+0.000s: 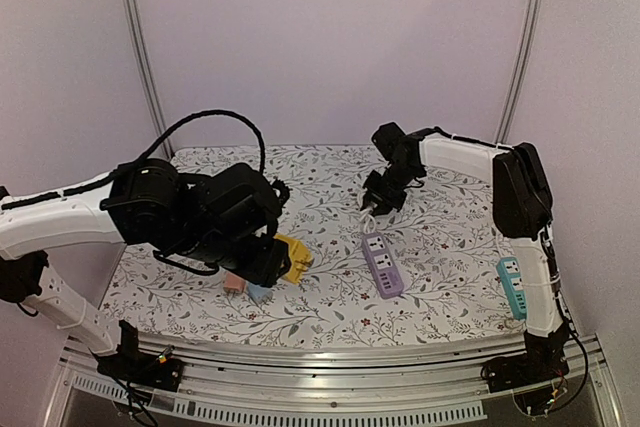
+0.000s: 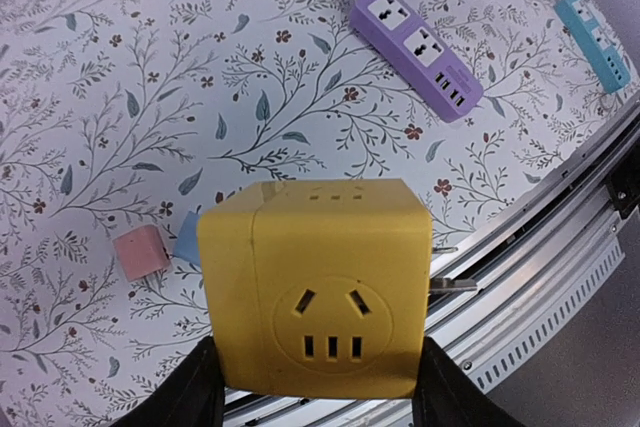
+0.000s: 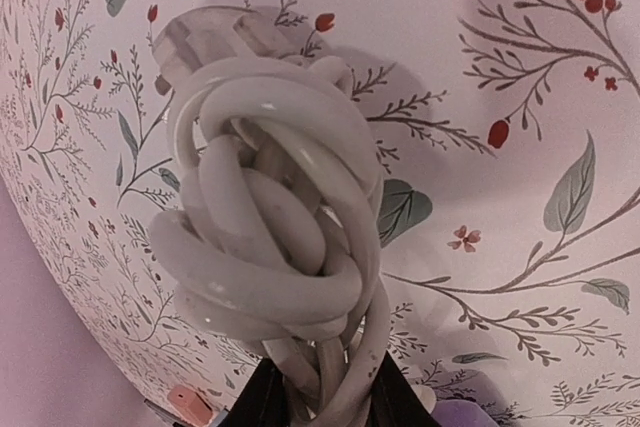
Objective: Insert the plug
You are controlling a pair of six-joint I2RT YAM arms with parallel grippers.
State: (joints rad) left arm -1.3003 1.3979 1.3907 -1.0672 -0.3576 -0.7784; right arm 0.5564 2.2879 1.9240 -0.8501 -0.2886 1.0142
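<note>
My left gripper (image 2: pixel 318 387) is shut on a yellow cube plug adapter (image 2: pixel 315 287), held above the table's near left; its metal prongs (image 2: pixel 450 282) stick out to the right. It also shows in the top view (image 1: pixel 293 258). A purple power strip (image 1: pixel 381 263) lies at centre right, sockets up, also in the left wrist view (image 2: pixel 422 50). My right gripper (image 1: pixel 378 202) is shut on the strip's coiled white cable (image 3: pixel 270 237), just behind the strip's far end. The cable's white plug (image 3: pixel 205 37) rests on the cloth.
A teal power strip (image 1: pixel 512 285) lies at the right edge. A pink cube (image 2: pixel 140 252) and a blue block (image 2: pixel 187 239) sit on the flowered cloth under the left arm. The metal table rail (image 2: pixel 560 247) runs along the near edge.
</note>
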